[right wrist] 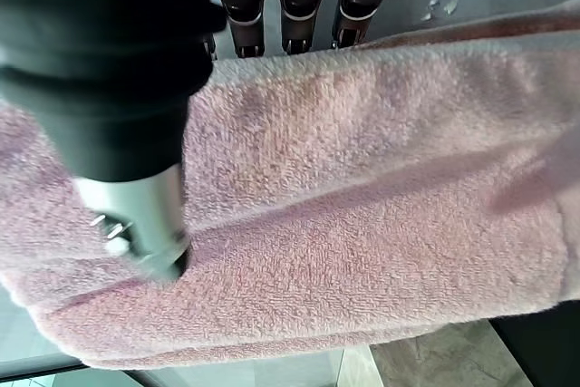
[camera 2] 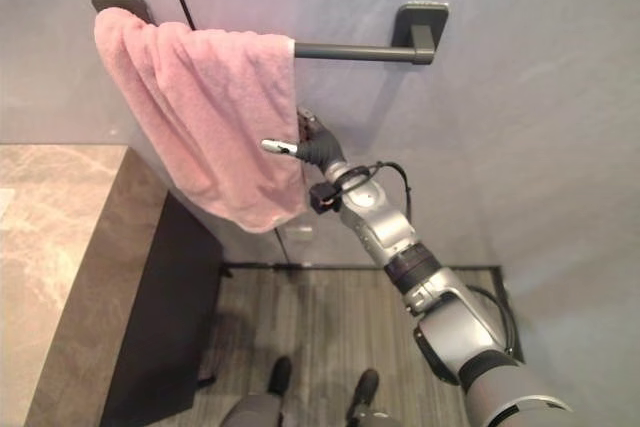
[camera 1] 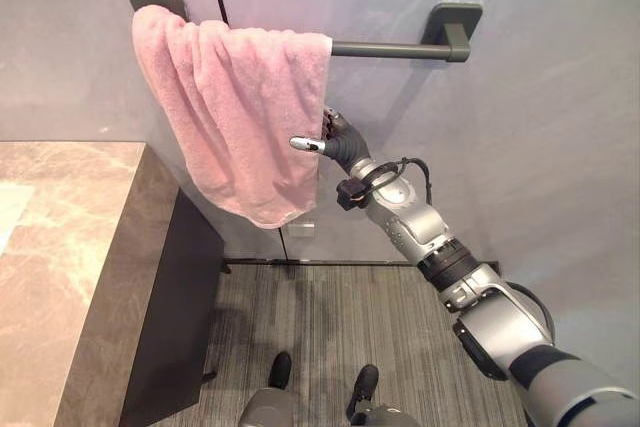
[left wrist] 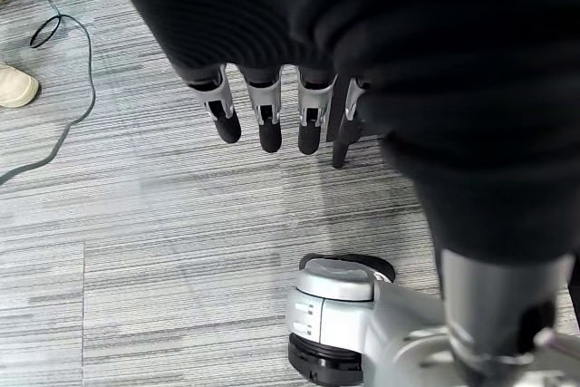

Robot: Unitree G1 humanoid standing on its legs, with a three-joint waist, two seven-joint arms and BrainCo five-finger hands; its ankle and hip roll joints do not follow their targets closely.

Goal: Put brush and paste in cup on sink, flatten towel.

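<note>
On wall ahead: one dark bar (camera 1: 395, 48) with two square mounts, one pink towel (camera 1: 235, 107) hung over left half, bunched and folded, lower edge slanting to a point; right half of bar bare. Fluffy terry pile, soft creases. Right hand (camera 1: 335, 139) at towel's right edge, thumb in front on cloth, fingers (right wrist: 288, 15) going behind, starting to close on the edge. Left hand (left wrist: 272, 106) hanging low over striped grey carpet (left wrist: 136, 251), fingers straight and slack, holding nothing. One marbled beige stone counter (camera 1: 70, 247) at left with dark side panel, close beside towel. Two beige shoes (left wrist: 18, 86) of a person at carpet's edge.
</note>
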